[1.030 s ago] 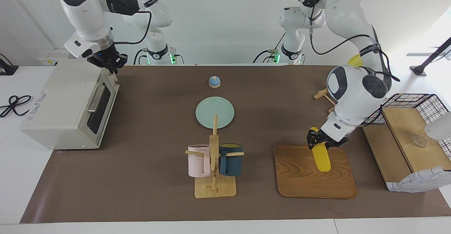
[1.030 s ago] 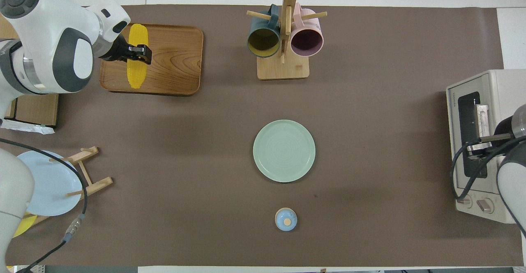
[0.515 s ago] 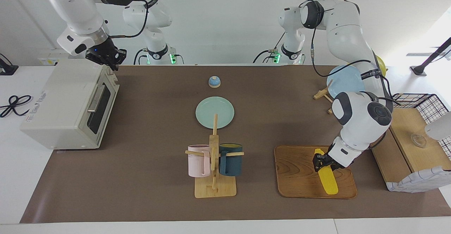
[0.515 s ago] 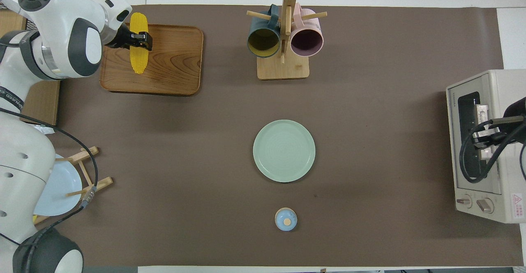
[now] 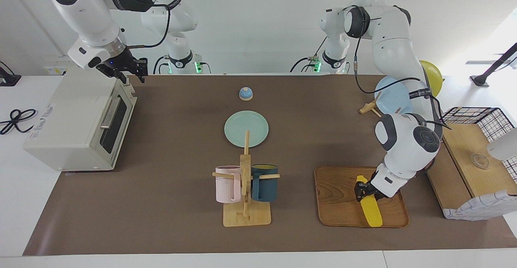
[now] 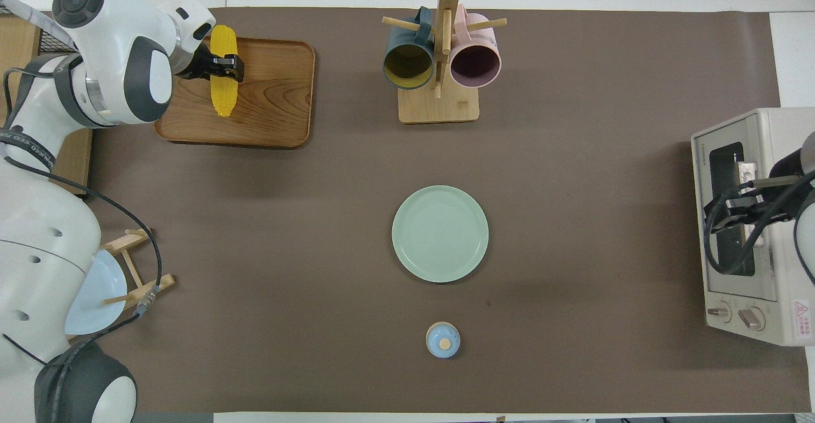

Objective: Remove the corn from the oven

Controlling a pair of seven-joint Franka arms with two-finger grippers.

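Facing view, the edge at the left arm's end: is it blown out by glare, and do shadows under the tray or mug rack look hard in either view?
Facing view: strong light washes out that upper corner by the yellow plate, while the corn on the wooden tray stays readable. Overhead view: even light, with only soft shadows beside the tray and the mug rack.

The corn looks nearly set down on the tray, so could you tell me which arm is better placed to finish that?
Left. The left gripper is shut on the corn over the wooden tray; the right gripper is over the oven.
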